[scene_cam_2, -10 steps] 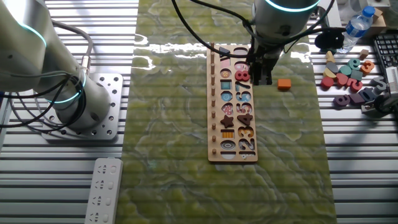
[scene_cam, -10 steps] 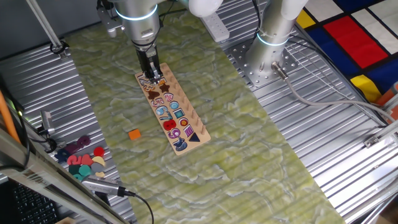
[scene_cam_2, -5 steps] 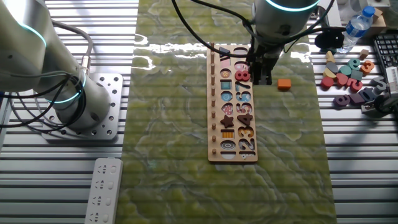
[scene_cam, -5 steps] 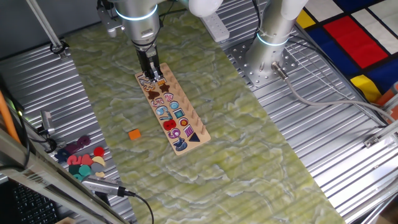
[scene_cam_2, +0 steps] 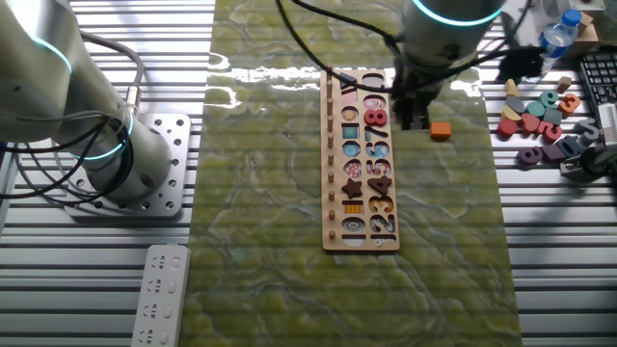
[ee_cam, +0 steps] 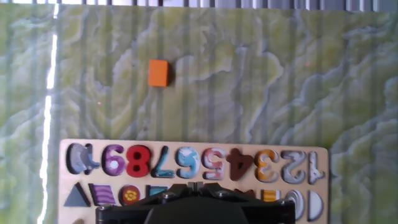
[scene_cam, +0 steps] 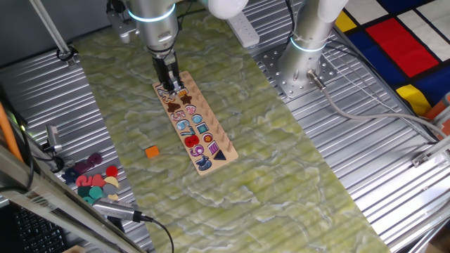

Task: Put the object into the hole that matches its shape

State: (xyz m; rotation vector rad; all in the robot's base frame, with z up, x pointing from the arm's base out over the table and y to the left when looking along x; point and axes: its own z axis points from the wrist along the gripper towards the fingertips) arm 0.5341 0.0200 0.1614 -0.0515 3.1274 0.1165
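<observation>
The orange piece lies flat on the green mat, apart from the board; it also shows in the other fixed view and in the hand view. The long pale wooden board carries coloured numbers and shapes. My gripper hangs by the board's number row, shut and empty, a short way from the orange piece. The matching hole cannot be picked out; part of the shape row is hidden under the gripper in the hand view.
A pile of loose coloured pieces lies off the mat on the metal table. A second arm's base stands beside the mat. A white power strip and a bottle lie at the edges.
The gripper has shifted slightly sideways, toward the orange piece. The piece and the board have not moved.
</observation>
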